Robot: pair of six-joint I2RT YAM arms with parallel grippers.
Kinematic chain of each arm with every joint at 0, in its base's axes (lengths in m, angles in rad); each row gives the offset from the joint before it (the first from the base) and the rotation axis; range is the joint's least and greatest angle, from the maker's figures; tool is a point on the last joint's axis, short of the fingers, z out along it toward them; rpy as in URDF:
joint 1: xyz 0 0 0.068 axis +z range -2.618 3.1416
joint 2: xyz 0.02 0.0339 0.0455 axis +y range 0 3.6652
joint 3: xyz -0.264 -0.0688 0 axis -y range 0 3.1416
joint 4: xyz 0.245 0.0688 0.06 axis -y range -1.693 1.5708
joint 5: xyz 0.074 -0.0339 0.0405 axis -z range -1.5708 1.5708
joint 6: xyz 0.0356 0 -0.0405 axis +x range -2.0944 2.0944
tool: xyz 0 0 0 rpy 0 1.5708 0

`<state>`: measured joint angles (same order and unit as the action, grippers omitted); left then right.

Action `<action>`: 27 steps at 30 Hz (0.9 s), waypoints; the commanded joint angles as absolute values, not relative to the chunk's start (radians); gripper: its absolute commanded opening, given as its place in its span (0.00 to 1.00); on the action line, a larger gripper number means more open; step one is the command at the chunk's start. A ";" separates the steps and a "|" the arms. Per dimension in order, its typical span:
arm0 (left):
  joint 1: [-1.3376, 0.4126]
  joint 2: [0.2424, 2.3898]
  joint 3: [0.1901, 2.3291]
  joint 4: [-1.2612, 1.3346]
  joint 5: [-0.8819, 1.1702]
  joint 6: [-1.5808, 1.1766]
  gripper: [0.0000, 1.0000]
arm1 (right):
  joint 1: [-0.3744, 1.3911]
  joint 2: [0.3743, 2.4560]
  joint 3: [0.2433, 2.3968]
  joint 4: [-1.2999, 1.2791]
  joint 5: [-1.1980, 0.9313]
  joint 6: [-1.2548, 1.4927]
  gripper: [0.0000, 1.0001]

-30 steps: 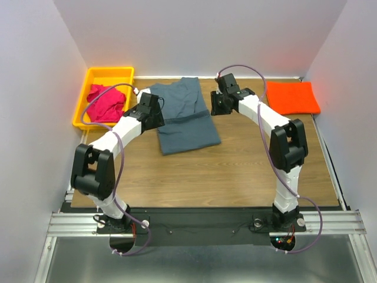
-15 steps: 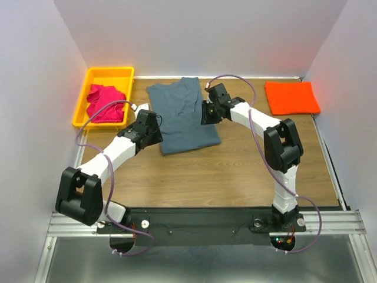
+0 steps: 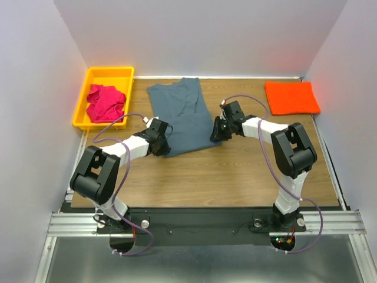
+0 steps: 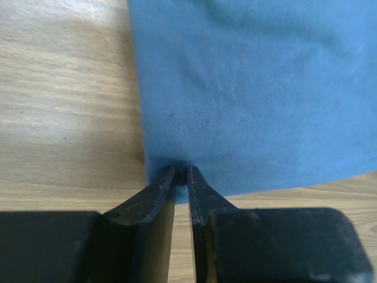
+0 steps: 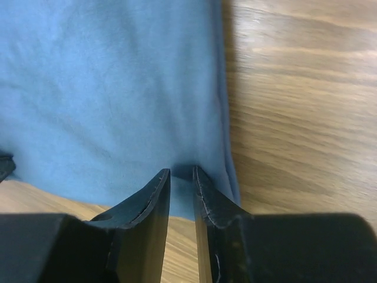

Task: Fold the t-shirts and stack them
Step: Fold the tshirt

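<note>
1. Layout: the grey-blue t-shirt [image 3: 179,115] lies flat on the table [image 3: 235,171], out toward 12 o'clock from me, with the hem on my side. The orange t-shirt [image 3: 291,98] sits folded at about 2 o'clock, well apart. The pink t-shirt [image 3: 105,101] is crumpled in the yellow bin [image 3: 109,73] at roughly 10 o'clock.
2. My left gripper [image 4: 181,168] is on the shirt's 7 o'clock hem corner. The jaws are down to a sliver and pinching cloth, and you can see it pucker right at the tips.
3. My right gripper [image 5: 179,172] is on the 5 o'clock corner. It's also narrow, with the hem bunched between the fingers.
4. My read is that this is straightening the skewed shirt, so the next move is to pull the hem toward me and square it up.
5. To do it well, pull both corners together at matching height. Keep the hem snug between them but not stretched, or it'll sag or skew.
6. Pull only enough that the far half stays put, then lay the hem down square on the table before letting go.
7. One worry is that both bites are right at the edge, and I can't tell how many layers I've caught. I'd start slow and watch for a slip.
</note>
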<state>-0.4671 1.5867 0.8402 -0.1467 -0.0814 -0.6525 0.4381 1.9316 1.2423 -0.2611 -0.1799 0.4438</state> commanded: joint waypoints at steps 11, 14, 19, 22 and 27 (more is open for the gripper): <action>-0.405 1.516 0.712 -0.267 -0.017 -0.657 0.24 | 0.377 1.703 0.829 -0.184 -0.175 0.660 0.28; -0.405 1.459 0.686 -0.268 0.029 -0.643 0.27 | 0.379 1.614 0.769 -0.163 -0.196 0.672 0.29; -0.405 1.344 0.747 -0.233 0.035 -0.604 0.34 | 0.379 1.529 0.857 -0.153 -0.238 0.594 0.40; -0.403 1.319 0.824 -0.169 0.025 -0.583 0.34 | 0.377 1.542 0.963 -0.135 -0.291 0.558 0.42; -0.397 1.400 0.971 -0.097 0.047 -0.534 0.34 | 0.364 1.658 1.123 -0.084 -0.383 0.526 0.41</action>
